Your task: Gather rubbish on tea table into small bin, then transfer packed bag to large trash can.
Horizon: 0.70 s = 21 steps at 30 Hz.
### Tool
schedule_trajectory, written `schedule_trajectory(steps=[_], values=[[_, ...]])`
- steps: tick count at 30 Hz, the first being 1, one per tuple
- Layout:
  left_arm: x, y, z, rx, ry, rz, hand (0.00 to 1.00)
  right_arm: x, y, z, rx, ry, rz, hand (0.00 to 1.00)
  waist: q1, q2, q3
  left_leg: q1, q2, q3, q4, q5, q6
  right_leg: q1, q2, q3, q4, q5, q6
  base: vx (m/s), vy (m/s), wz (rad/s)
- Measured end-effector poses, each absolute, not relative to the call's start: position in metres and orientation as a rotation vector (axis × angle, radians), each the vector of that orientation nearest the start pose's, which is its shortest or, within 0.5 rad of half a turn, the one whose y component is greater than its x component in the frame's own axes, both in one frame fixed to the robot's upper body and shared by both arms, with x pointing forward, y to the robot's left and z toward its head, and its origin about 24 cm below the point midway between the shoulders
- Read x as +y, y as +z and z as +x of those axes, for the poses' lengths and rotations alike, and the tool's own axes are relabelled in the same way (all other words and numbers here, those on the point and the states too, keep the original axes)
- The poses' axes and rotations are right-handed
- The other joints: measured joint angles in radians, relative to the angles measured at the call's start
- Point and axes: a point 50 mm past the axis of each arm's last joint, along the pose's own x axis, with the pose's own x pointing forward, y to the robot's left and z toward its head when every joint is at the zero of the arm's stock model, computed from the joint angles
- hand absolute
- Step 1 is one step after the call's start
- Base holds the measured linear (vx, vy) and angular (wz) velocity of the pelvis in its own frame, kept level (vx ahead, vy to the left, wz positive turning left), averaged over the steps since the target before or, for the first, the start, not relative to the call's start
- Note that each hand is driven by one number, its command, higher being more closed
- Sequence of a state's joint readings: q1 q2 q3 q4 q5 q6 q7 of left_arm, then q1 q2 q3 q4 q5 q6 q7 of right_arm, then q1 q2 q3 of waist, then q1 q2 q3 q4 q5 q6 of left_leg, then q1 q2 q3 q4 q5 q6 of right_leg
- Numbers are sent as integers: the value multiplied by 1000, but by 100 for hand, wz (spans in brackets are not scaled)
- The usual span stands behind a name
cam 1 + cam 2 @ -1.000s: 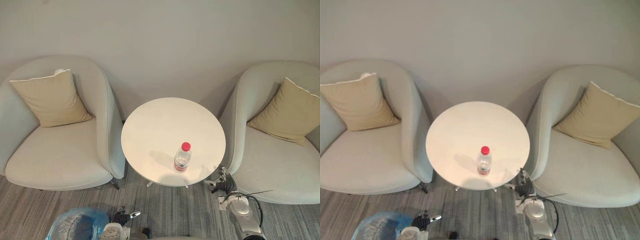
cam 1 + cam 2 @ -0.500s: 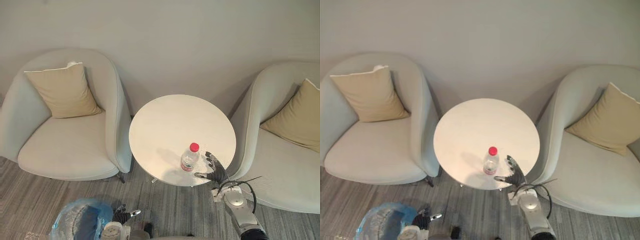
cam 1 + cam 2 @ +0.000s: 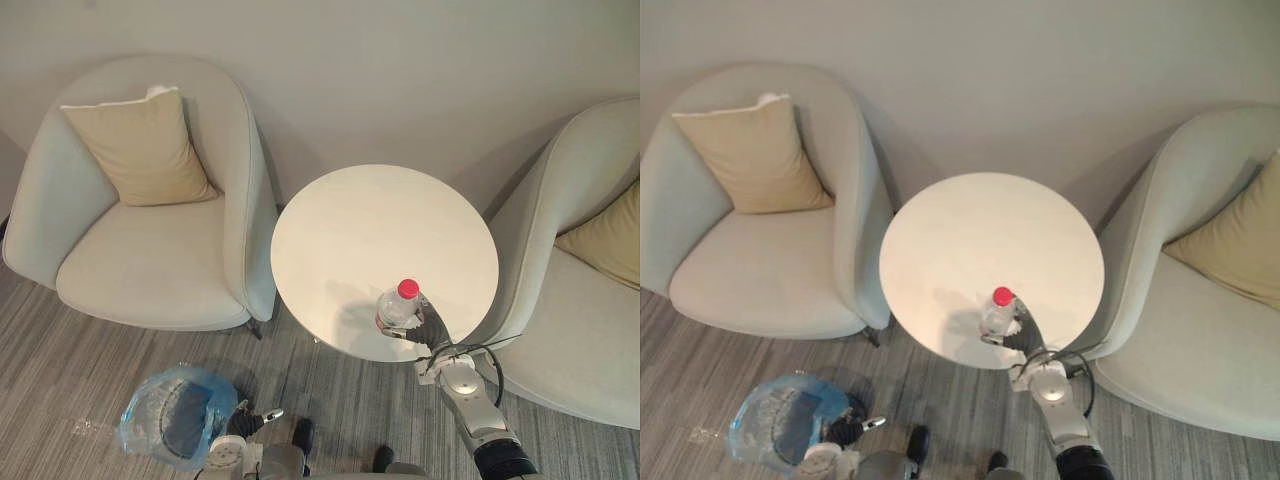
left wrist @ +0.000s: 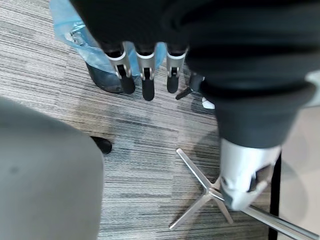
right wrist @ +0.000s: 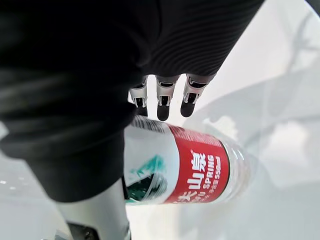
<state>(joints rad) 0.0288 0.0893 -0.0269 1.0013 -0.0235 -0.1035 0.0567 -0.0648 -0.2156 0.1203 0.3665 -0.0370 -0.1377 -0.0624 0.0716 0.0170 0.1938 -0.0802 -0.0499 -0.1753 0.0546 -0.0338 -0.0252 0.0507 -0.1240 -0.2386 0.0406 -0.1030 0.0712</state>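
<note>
while the whole view is swinging with the robot's head, so that the chairs and table are only seeming to slide, the real change is happening at the right hand. starting at the left, the left armchair (image 3: pixel 150 260) is sitting with its tan cushion (image 3: pixel 140 150) propped against the back, and nothing there is mattering to the job. below it on the floor (image 3: pixel 60 380), the small bin (image 3: pixel 178 428) with its blue bag is standing open-mouthed. the left hand (image 3: pixel 245 425) is hanging just beside the bin with its fingers (image 4: pixel 142 80) straight and relaxed, holding nothing.

moving across, the round white table (image 3: pixel 385 220) is carrying just 1 piece of rubbish: the bottle (image 3: pixel 397 305) with the red cap, standing upright near the front edge and not yet lifted. the right hand (image 3: pixel 430 330), which was low beside the table edge 1 second ago and spread open just next to the bottle half a second ago, is now sitting open round it, the fingers going behind it and the thumb crossing the near side low down. in the right wrist view the label is pressing up against the palm cover.

that is meaning, as i am reading it, that the reach is finishing and the grasp is still to take hold, so closing on the bottle, lifting it and carrying it over to the bin is coming next. the right armchair (image 3: pixel 570 340) is standing close by the arm's outer side.
</note>
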Motion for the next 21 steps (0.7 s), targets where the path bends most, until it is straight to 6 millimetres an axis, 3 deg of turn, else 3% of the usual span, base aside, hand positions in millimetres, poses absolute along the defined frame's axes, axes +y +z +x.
schedule_trajectory(steps=[1, 2, 8, 21], values=[[182, -146, 136, 917, 81, 99, 0, -175, -9, 257, 156, 47, -274, 0, 2, 6, 8, -10, -1, -12, 0, 4, 0, -2, 0, -8, -3, 6, 0, -4, 9, 25], [181, -145, 139, 906, 80, 97, 0, -175, -7, 260, 145, 42, -273, 100, 5, 9, 19, -12, -2, -18, 0, 6, 0, -2, 1, -9, -4, 10, 0, -9, 14, 25], [178, -140, 149, 860, 68, 96, 0, -170, 8, 275, 86, 18, -244, 100, 38, 18, 53, -34, -5, -34, 1, 14, 2, -17, 0, -17, -2, 19, -2, -19, 24, 10], [178, -139, 150, 854, 68, 98, 0, -166, 8, 268, 77, 30, -209, 100, 40, 21, 57, -23, -2, -41, 0, 15, 4, -12, -3, 9, 8, 19, -1, -9, 12, 2]])
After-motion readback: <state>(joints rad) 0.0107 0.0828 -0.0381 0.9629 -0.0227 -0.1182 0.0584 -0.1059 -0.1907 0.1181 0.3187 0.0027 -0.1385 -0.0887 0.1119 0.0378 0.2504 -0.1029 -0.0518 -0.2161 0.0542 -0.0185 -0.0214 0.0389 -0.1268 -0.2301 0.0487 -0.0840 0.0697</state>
